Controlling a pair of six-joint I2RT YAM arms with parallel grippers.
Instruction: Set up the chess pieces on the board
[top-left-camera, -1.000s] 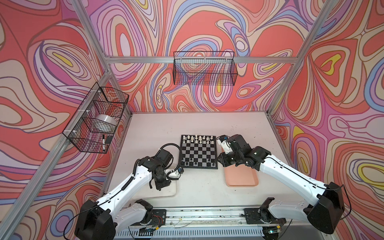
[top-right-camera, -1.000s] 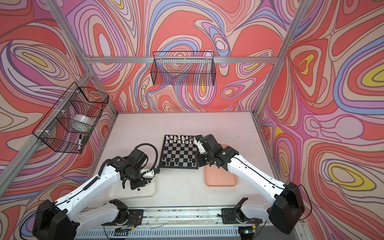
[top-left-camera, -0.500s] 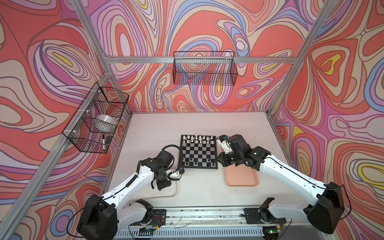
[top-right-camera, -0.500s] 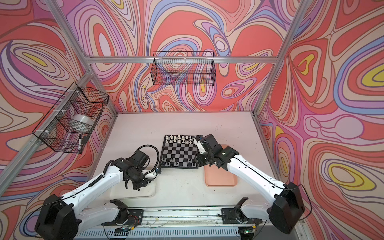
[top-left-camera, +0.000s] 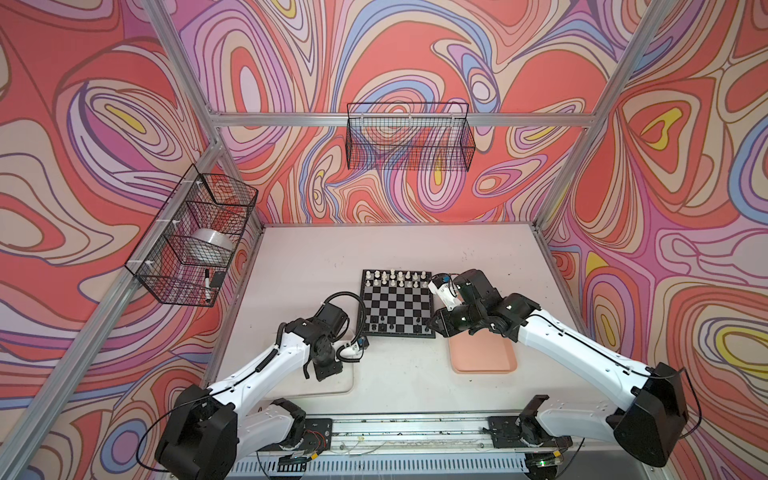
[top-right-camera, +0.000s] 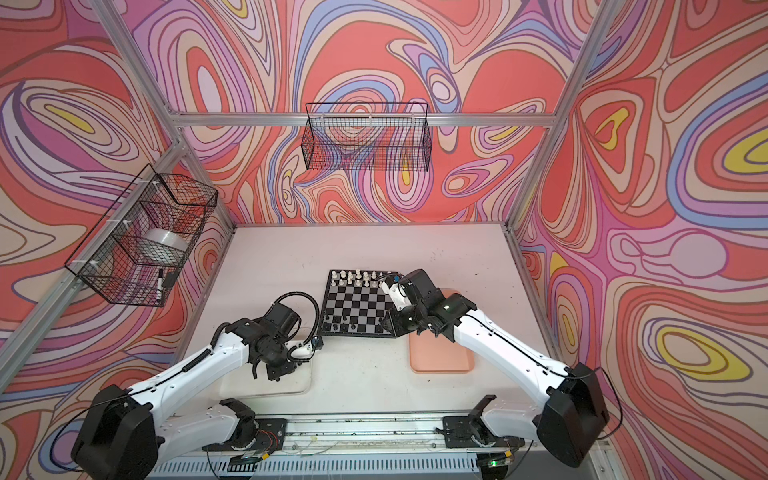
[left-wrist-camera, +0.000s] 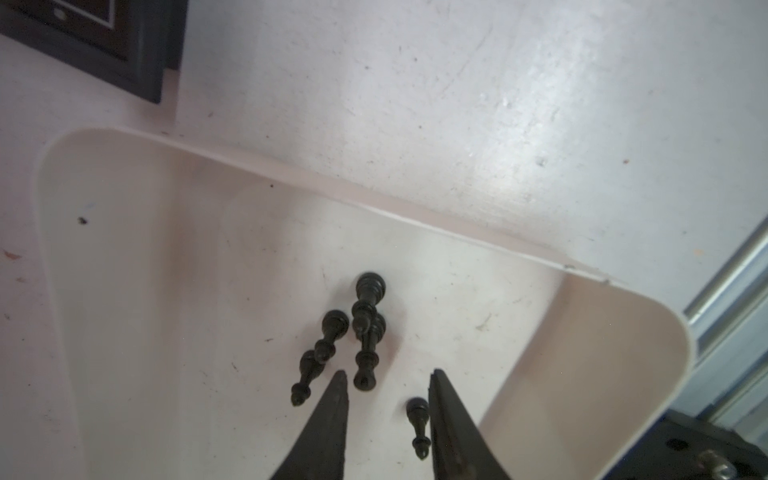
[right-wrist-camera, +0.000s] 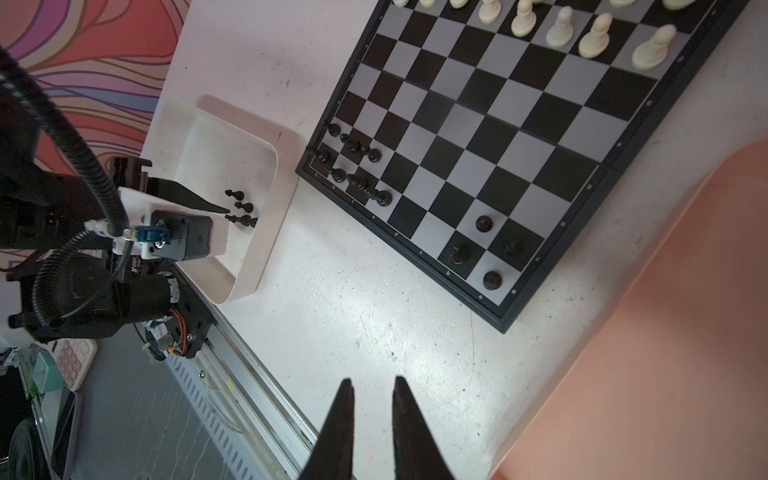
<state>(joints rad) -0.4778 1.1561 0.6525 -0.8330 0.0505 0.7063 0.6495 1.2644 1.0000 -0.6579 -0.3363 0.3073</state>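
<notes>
1. Left gripper (left-wrist-camera: 387, 372) jaws part-open and empty, straddling lone black piece (left-wrist-camera: 417, 424) lying in white tray (left-wrist-camera: 166, 291). It hugs one finger and may squirt out on closing.
2. Nearby cluster (left-wrist-camera: 365, 332) could get nudged.
3. Right gripper (right-wrist-camera: 372, 386) barely open, empty, beside board (right-wrist-camera: 498, 124): possible clash.

Left arm (top-left-camera: 266, 365) low, jaws apart (right arm (top-left-camera: 573, 349): jaws narrower)
</notes>
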